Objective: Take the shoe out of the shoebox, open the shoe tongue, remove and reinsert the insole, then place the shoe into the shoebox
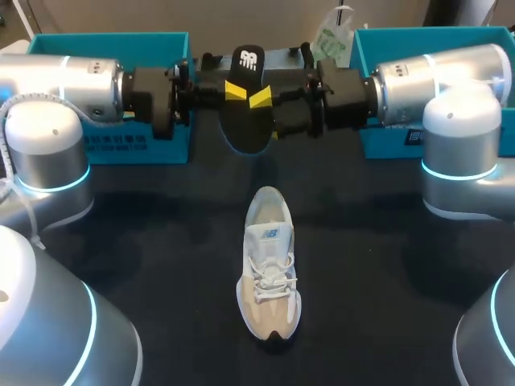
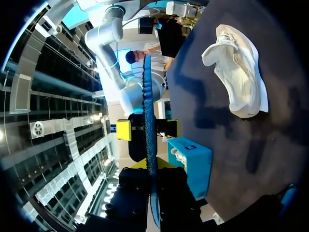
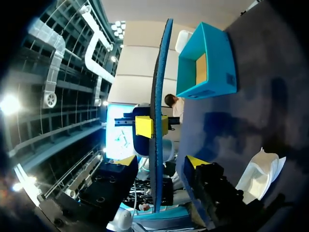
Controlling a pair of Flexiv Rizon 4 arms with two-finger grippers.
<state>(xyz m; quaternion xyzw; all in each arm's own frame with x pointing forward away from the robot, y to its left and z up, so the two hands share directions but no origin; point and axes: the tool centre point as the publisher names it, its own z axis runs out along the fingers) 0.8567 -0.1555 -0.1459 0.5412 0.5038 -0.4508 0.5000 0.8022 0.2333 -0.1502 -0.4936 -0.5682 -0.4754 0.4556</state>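
The left pincer (image 1: 236,91) is clamped on the flat black foam insole (image 1: 246,125), held above the dark desk (image 1: 386,273) (between the left teal cardboard shoebox (image 1: 137,149) and the right teal cardboard shoebox (image 1: 394,145)). The right pincer (image 1: 261,99) has its 2 fingers apart, either side of the insole. The white-and-beige laced sneaker (image 1: 269,269) lies mid-desk.

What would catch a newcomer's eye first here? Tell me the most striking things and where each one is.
First, the black insole, up in the air over the table's far middle between the two arms: the left gripper is shut on it, while the right gripper has its open fingers on either side. Next, the white shoe, on its sole at the table's middle, outside the left teal box and the right teal box.
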